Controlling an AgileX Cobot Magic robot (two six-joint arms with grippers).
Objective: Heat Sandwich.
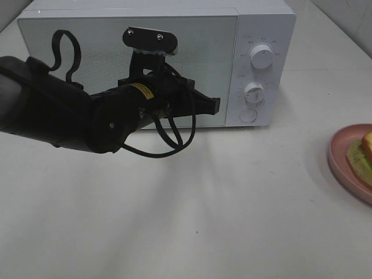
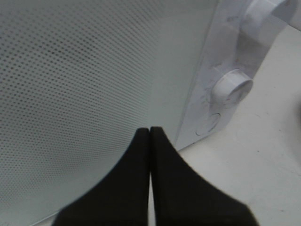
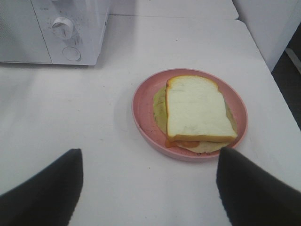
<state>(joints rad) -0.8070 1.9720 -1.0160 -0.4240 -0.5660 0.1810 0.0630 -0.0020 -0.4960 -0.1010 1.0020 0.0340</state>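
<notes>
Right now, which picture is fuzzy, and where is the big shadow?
Left wrist view: the shut left gripper looks soft and blurry up close. Exterior high view: the arm throws a faint shadow on the table. Right wrist view: the sandwich is sharp and evenly lit.

Nothing is reading clearly here. Small grey markings are showing around the two dials on the microwave (image 1: 157,64) control panel (image 1: 258,72), but they are too tiny and blurred to make out. A yellow label (image 1: 139,88) is sitting on the left arm (image 1: 70,110); its dark print is too small to read.
</notes>
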